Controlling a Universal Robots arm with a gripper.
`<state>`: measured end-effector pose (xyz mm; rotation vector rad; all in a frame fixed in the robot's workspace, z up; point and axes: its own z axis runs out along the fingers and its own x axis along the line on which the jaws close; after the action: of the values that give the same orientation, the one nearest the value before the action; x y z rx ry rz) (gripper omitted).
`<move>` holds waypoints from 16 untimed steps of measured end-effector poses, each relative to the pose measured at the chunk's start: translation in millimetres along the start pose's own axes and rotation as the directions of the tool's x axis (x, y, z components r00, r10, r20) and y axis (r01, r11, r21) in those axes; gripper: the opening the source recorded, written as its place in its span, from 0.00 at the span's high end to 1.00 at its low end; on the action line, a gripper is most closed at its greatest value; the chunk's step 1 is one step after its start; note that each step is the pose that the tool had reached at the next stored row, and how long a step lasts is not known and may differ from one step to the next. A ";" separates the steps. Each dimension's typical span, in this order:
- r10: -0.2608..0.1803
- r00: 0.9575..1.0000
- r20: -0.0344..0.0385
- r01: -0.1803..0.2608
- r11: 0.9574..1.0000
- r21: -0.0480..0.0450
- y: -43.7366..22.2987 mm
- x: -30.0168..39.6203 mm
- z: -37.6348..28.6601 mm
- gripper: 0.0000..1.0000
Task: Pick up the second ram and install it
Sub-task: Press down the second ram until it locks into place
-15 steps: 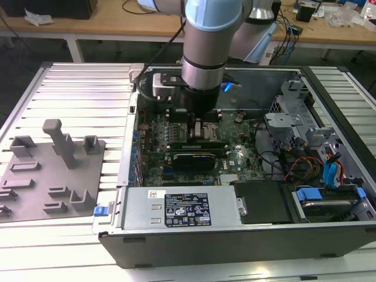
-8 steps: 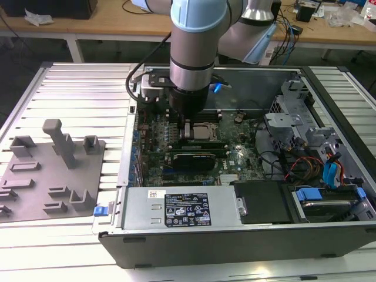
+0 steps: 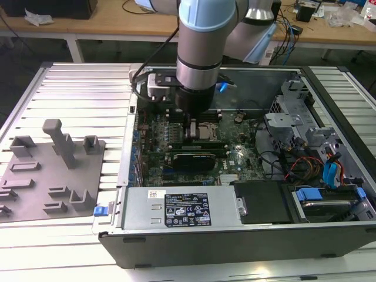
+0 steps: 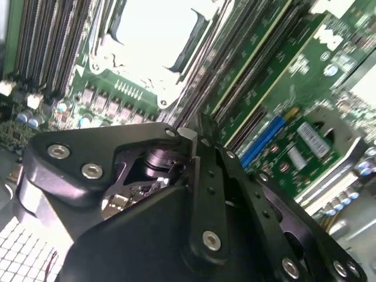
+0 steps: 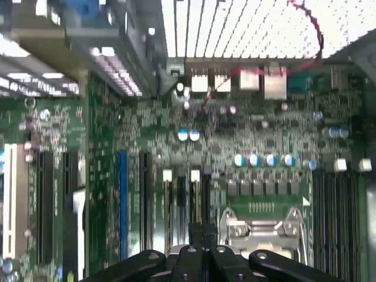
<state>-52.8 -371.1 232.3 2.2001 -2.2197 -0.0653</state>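
My gripper (image 3: 191,130) reaches down into the open computer case, over the motherboard. In both wrist views its black fingers (image 5: 202,238) are pressed together, and I see nothing between them. The fingertips (image 4: 198,126) hover right over the black memory slots (image 5: 182,200) with white end clips, next to the silver CPU socket (image 5: 261,232). In the exterior view a thin green stick with dark chips, the ram (image 3: 207,143), stands along the slots beside the socket (image 3: 207,131). The gripper comes down at the stick's end toward the exterior view's left. Whether they touch is hidden.
The grey holder tray (image 3: 50,176) lies on the ribbed table outside the case, at the exterior view's left. Inside the case are a silver power supply (image 3: 176,208), a drive cage (image 3: 294,126) with loose cables, and blue latches. Case walls ring the board.
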 end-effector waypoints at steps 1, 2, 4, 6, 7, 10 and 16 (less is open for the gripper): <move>0.000 1.000 0.001 0.000 1.000 0.000 -1.9 -0.1 -0.9 0.89; 0.000 1.000 0.001 0.000 1.000 0.000 -3.7 -0.1 -2.4 0.89; 0.000 1.000 0.008 0.000 1.000 -0.001 -9.1 -0.4 -10.7 0.89; -0.001 1.000 0.020 0.001 1.000 -0.004 -15.9 -0.5 -16.0 0.89; -0.001 1.000 0.031 0.001 1.000 -0.005 -18.0 -0.6 -21.3 0.89; -0.001 0.999 0.037 0.002 1.000 -0.005 -18.4 -0.9 -35.6 0.89; -0.001 0.999 0.037 0.002 1.000 -0.005 -16.5 -1.9 -85.2 0.89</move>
<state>-32.8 -370.9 316.8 2.2161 -2.2341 -0.1128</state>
